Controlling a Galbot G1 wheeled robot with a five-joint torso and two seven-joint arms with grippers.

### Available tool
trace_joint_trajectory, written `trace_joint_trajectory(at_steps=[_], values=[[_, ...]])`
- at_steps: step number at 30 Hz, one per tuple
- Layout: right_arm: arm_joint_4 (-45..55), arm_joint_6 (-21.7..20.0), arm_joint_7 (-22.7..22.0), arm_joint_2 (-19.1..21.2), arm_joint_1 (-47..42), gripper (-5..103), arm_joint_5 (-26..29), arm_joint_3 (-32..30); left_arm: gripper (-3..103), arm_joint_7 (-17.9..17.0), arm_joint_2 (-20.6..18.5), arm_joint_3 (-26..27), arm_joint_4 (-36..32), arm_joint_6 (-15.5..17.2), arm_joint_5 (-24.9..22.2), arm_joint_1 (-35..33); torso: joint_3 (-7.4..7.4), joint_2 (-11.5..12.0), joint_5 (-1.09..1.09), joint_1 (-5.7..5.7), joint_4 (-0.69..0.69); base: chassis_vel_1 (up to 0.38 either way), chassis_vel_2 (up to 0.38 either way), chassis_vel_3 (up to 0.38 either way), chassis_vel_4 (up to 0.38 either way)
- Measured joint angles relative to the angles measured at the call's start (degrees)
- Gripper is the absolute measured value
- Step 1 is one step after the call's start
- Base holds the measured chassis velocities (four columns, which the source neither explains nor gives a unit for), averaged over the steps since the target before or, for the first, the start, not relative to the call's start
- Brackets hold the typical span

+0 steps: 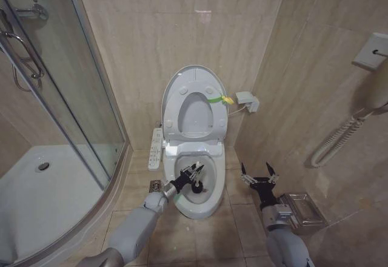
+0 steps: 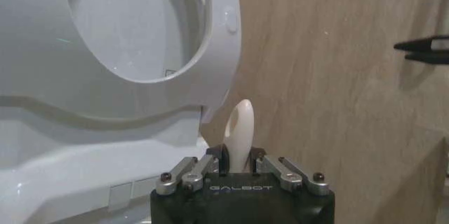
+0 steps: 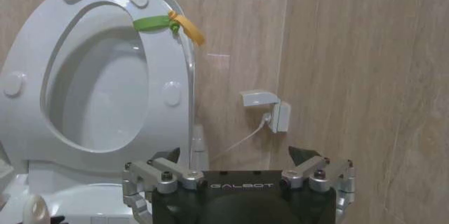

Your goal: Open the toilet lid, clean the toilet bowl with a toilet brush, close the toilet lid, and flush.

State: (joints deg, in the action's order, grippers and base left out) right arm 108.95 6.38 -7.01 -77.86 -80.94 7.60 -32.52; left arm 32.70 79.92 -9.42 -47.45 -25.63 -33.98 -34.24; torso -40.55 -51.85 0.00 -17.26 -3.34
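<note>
Right over the toilet bowl (image 1: 200, 203), the left gripper (image 1: 195, 175) has its fingers pinched tight on the toilet brush (image 2: 239, 129), a slim, smooth white handle poking up between them, with the dark bristle head just below inside the glossy white ceramic. Off to that gripper's right, over the beige floor tiles, the right gripper (image 1: 259, 174) hangs with fingers spread wide, holding nothing. Farther back behind both, the toilet lid (image 1: 193, 73) stands upright against the wall with the ring seat, yellow-green loop (image 3: 170, 23) tied at its edge.
</note>
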Motion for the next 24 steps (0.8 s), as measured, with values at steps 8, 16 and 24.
trace_joint_trajectory(at_steps=[8, 16, 24], values=[[0.0, 0.0, 0.0, 0.0, 0.0, 100, 0.0, 0.0, 24, 0.08, -0.58, 0.62, -7.55, 2.1, -4.43, 0.25, 0.0, 0.01, 0.01, -0.01, -0.03, 0.0, 0.0, 0.0, 0.0], [0.0, 0.0, 0.0, 0.0, 0.0, 100, 0.0, 0.0, 22, 2.54, 1.26, 0.45, -5.22, 1.84, -4.97, -0.22, 0.0, 0.01, 0.0, -0.01, -0.01, 0.0, 0.0, 0.0, 0.0], [0.0, 0.0, -0.02, 0.0, -0.03, 100, 0.0, -0.01, 22, 6.37, 4.55, 2.27, 5.49, -0.15, -2.61, 0.41, 0.01, -0.01, 0.0, 0.01, 0.0, 0.0, 0.0, 0.0, 0.0]])
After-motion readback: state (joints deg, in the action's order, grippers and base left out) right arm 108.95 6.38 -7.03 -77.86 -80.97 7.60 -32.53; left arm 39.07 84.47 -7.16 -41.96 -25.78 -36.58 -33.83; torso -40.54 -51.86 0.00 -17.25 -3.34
